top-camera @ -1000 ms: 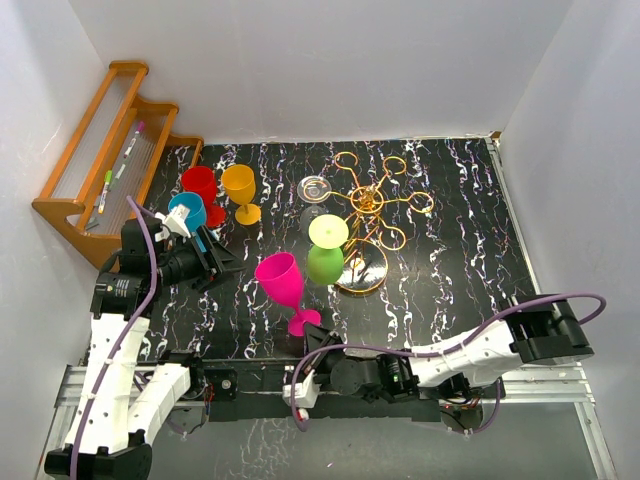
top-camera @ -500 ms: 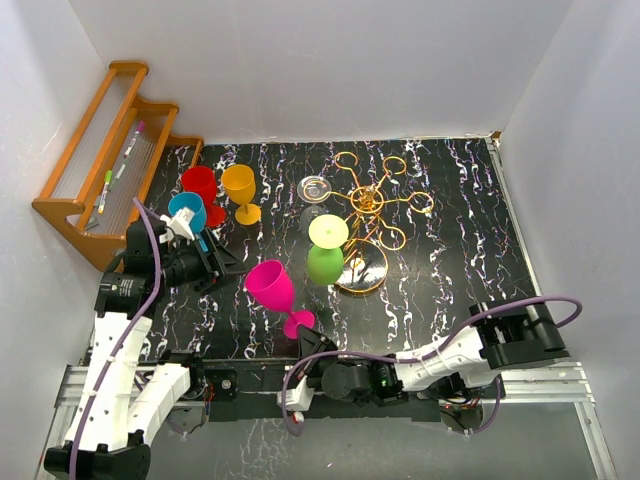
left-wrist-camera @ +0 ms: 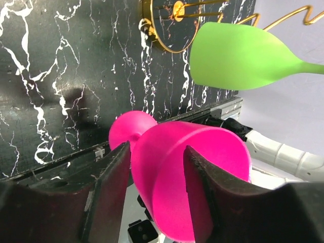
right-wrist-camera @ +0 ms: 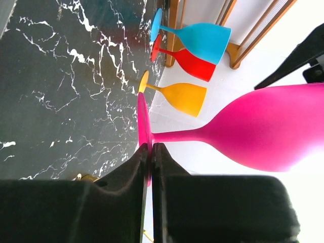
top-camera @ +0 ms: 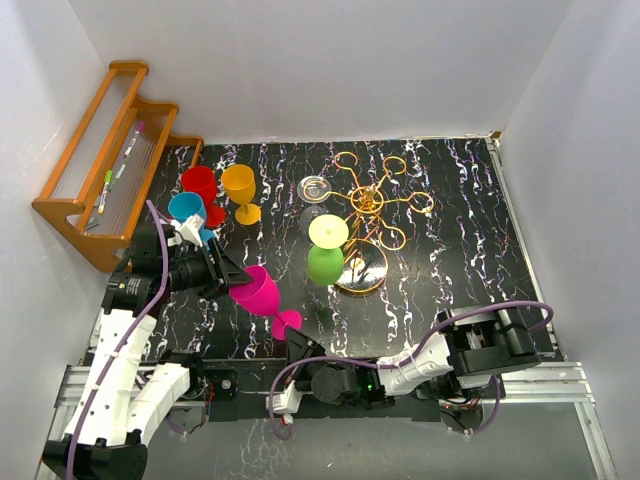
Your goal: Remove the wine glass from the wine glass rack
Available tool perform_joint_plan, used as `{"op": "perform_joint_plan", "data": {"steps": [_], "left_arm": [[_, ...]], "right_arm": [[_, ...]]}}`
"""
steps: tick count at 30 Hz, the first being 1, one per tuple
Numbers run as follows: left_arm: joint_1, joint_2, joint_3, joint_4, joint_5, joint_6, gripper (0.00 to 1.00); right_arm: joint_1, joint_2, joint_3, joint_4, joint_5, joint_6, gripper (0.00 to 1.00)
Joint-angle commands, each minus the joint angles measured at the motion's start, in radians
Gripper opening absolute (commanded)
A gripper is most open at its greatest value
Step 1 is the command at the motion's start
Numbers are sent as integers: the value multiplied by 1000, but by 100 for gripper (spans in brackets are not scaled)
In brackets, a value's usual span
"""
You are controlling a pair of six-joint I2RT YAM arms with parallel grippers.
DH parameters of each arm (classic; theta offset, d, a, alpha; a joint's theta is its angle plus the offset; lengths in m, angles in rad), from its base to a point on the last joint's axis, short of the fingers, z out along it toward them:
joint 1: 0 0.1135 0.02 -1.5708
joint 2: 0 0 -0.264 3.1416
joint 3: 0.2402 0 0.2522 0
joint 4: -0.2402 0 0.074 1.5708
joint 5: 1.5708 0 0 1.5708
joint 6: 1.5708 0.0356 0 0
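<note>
The gold wire wine glass rack (top-camera: 371, 201) stands mid-table; its base also shows in the left wrist view (left-wrist-camera: 167, 30). A green wine glass (top-camera: 325, 263) hangs upside down from it, also in the left wrist view (left-wrist-camera: 238, 55). A clear glass (top-camera: 315, 188) hangs from another arm. A pink wine glass (top-camera: 256, 291) is off the rack, tilted left above the table. My right gripper (top-camera: 295, 344) is shut on its foot (right-wrist-camera: 143, 121). My left gripper (top-camera: 228, 272) is open, its fingers (left-wrist-camera: 114, 177) astride the pink bowl (left-wrist-camera: 167, 172).
Red (top-camera: 200, 183), orange (top-camera: 239, 185) and blue (top-camera: 187, 211) glasses stand at the back left, close to my left arm. An orange wooden slatted shelf (top-camera: 100, 180) with pens stands against the left wall. White walls enclose the table.
My right gripper has carried the pink glass left and tilted it toward my left gripper. The bowl now sits between the left fingers. The right arm has swung left along the near edge.
</note>
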Motion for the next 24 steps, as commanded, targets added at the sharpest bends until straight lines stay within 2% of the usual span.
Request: {"op": "perform_joint_plan", "data": {"steps": [1, 5, 8, 10, 13, 19, 24], "left_arm": [[-9, 2, -34, -17, 14, 47, 37], [-8, 18, -32, -29, -3, 72, 1], [-8, 41, 12, -52, -64, 91, 0], [-8, 61, 62, -74, -150, 104, 0], [-8, 111, 154, -100, -286, 135, 0], [-9, 248, 320, -79, -467, 183, 0], [-8, 381, 378, -3, -589, 224, 0]], "right_arm": [[264, 11, 47, 135, 19, -29, 8], [264, 5, 45, 133, 33, -27, 8], [264, 5, 45, 130, 64, -6, 12], [265, 7, 51, 92, 93, 32, 32], [264, 3, 54, 12, 128, 134, 47], [269, -42, 56, -184, 160, 302, 51], [271, -60, 63, -252, 180, 356, 51]]}}
